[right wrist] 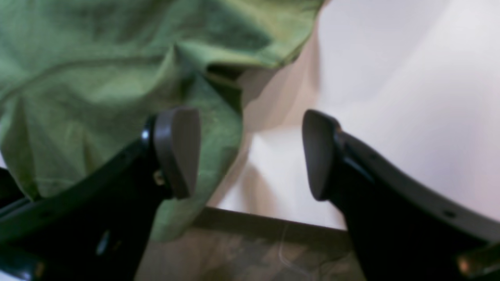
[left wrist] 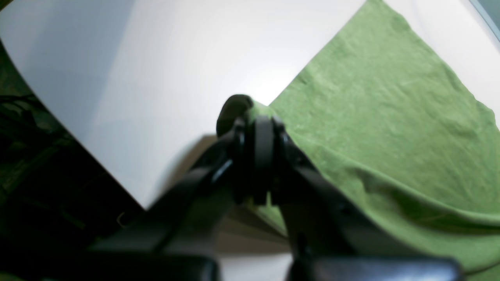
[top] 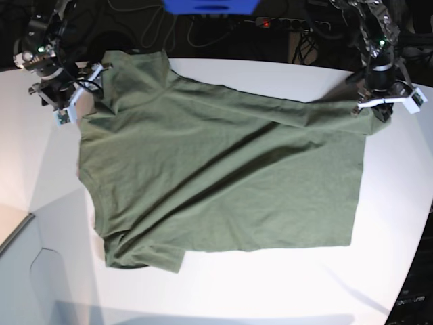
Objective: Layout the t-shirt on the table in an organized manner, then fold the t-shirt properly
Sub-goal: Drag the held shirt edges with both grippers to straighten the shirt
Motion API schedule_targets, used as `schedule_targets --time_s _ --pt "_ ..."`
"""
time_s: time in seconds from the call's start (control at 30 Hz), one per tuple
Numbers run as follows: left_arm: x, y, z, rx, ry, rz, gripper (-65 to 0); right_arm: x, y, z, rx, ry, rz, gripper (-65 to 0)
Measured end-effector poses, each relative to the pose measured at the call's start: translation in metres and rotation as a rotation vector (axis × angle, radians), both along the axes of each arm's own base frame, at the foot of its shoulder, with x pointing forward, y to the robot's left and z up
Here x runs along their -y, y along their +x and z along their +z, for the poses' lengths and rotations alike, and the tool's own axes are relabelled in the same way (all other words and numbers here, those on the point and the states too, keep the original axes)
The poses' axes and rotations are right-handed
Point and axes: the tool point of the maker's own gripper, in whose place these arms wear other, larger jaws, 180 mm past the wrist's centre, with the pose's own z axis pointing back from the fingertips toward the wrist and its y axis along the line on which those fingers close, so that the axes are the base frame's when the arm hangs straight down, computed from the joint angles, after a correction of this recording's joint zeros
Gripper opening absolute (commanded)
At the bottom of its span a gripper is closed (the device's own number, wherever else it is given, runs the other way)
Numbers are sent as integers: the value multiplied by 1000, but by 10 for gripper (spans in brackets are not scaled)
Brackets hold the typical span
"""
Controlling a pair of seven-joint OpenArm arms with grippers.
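I see the t-shirt (top: 223, 183) spread across the white bench (top: 270, 284). My left tool (left wrist: 250, 113) is clamped on its corner. My right tool (right wrist: 250, 154) stands apart, empty, beside the shirt's edge.

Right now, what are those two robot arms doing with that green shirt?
They are spreading the t-shirt out on the white table. The left gripper is shut on one corner of the t-shirt, at the table's far edge. The right gripper has its jaws wide open beside the other far corner and holds nothing. The t-shirt lies mostly flat but wrinkly, and it is not folded yet.
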Motion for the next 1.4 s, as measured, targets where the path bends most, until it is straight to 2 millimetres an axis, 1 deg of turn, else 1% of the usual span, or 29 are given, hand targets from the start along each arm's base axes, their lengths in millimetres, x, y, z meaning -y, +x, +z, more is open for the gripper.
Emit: schedule_targets --time_s 0.1,0.23,0.37,0.47,0.63,0.7,0.83,0.9,1.0,1.03,1.1,1.17,1.23,1.4 --pt "0 0 0 0 0 0 -649 -2 -1 -12 -31 23 -9 -240" --pt "0 0 0 0 1 0 -649 -5 9 -19 -27 55 -17 -240" --pt "0 0 0 0 0 0 -649 -7 7 -29 -55 73 -23 -240" --pt "0 0 0 0 0 0 -649 -8 8 -29 -52 75 -23 -240" --pt "0 0 0 0 0 0 -649 -25 13 -30 -53 86 34 -246" --pt "0 0 0 0 0 0 -649 -26 13 -30 -52 87 38 -279" --pt "0 0 0 0 -1 0 -649 -29 13 -31 -56 89 45 -402" --pt "0 0 0 0 0 0 -649 -30 14 -31 -55 89 48 -481" --pt "0 0 0 0 0 0 -649 -31 14 -31 -58 88 58 -638" --pt "1 0 0 0 -3 3 -649 -31 13 -31 -58 88 58 -650" --pt "2 -1 -2 0 -9 7 -649 -30 12 -32 -60 86 55 -650" --pt "3 -1 -2 0 -10 5 -649 -25 10 -31 -63 77 58 -650" --pt "3 -1 -1 1 -9 4 -649 -16 5 -30 -72 50 62 -650" --pt "4 -2 -2 -1 -13 5 -649 15 -7 -4 -25 -27 -8 -650"
